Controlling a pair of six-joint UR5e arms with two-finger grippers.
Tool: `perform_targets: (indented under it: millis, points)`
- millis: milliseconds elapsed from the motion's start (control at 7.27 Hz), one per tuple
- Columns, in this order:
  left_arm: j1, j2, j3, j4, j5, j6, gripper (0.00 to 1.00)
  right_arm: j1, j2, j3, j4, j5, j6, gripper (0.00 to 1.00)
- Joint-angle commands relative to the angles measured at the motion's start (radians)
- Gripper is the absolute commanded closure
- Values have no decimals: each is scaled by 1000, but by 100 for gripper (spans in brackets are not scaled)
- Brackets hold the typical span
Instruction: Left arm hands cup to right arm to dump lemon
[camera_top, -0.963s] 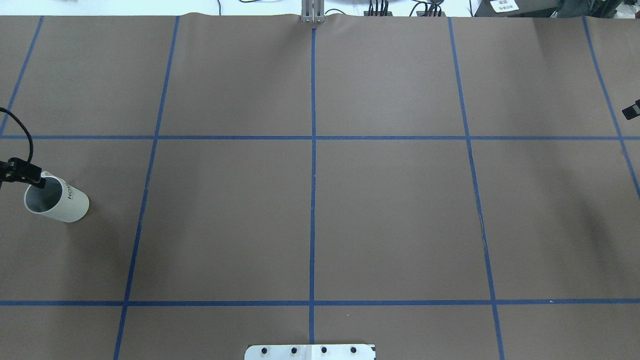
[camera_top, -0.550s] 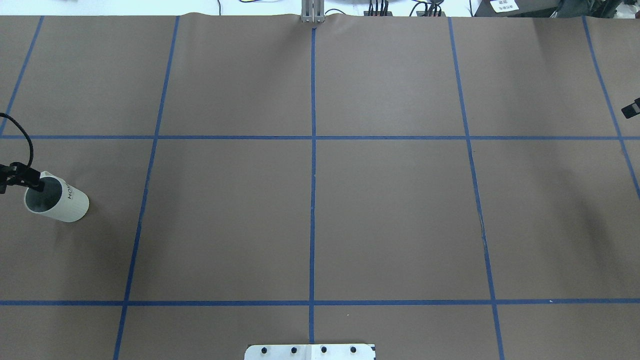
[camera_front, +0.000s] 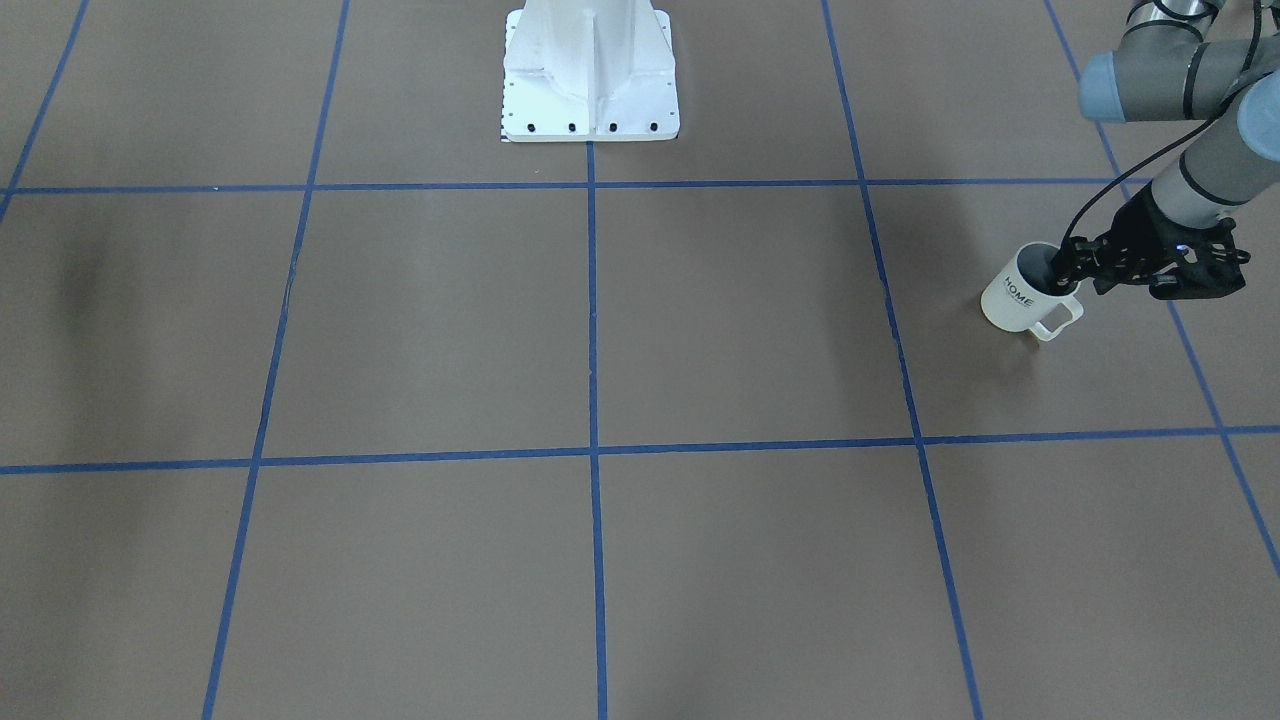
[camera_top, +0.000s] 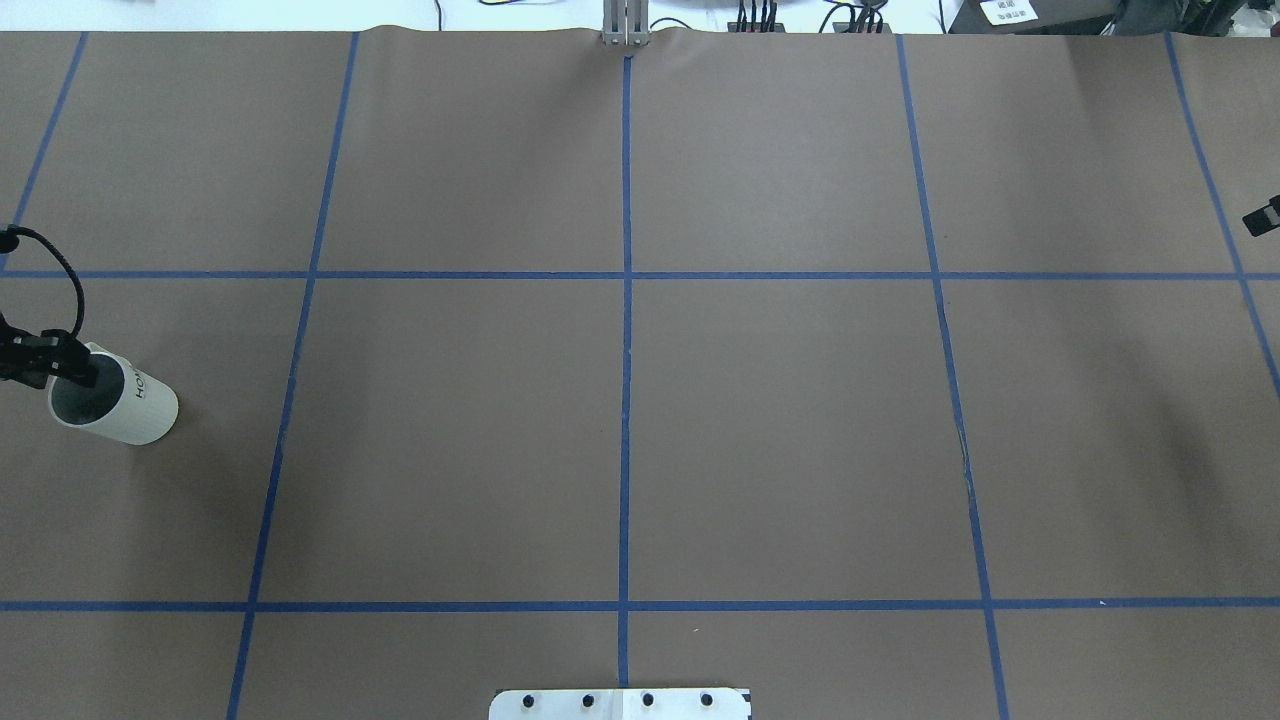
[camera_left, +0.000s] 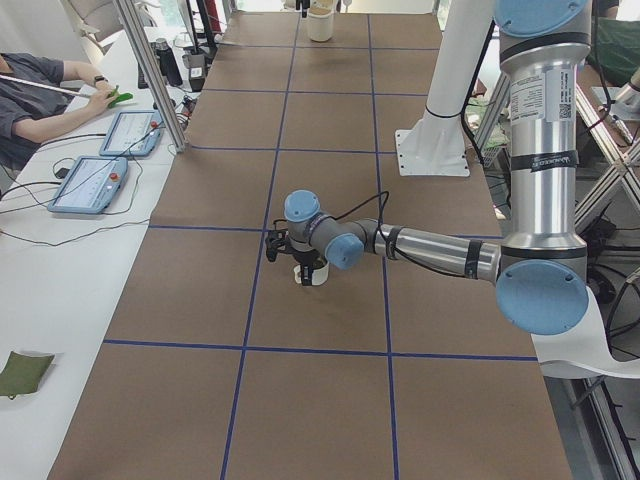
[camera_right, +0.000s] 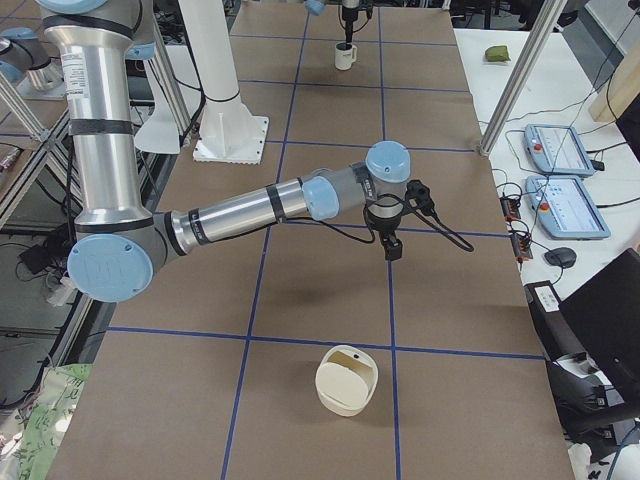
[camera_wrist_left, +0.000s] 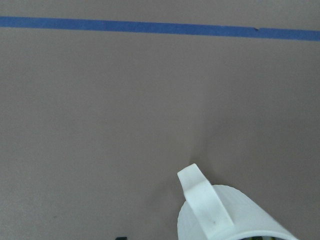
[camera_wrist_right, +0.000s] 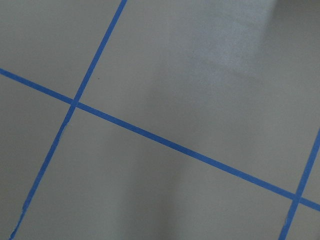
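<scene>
The white cup marked "HOME" stands upright on the brown table at the robot's far left. Its handle fills the bottom of the left wrist view. My left gripper is at the rim by the handle, one finger inside and one outside. It looks open around the rim. Of the lemon I see only a yellow-green sliver inside the cup. My right gripper hangs fingers-down over bare table, far from the cup; only a black corner shows overhead. This gripper is open.
A cream container stands on the table's right end, beyond the right gripper. The white robot base sits at mid-table edge. A person sits at a side table with tablets, behind aluminium posts.
The left gripper has shifted slightly further onto the cup's rim and its cable loop has swung. The cup has not moved. The right gripper stays put.
</scene>
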Motion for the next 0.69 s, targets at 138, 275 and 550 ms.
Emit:
perform_targets:
  millis: [138,275,550]
  points:
    - [1,-4,-25,2,-8,-14,100,0,2,4,2,-2,0,0]
    - [-2,1,-69,24,-55,-13,100,0,5,7,3,-3,-2,0]
    - [-89,-51,-169,208,-172,-13,100,-5,66,5,3,-3,-3,0]
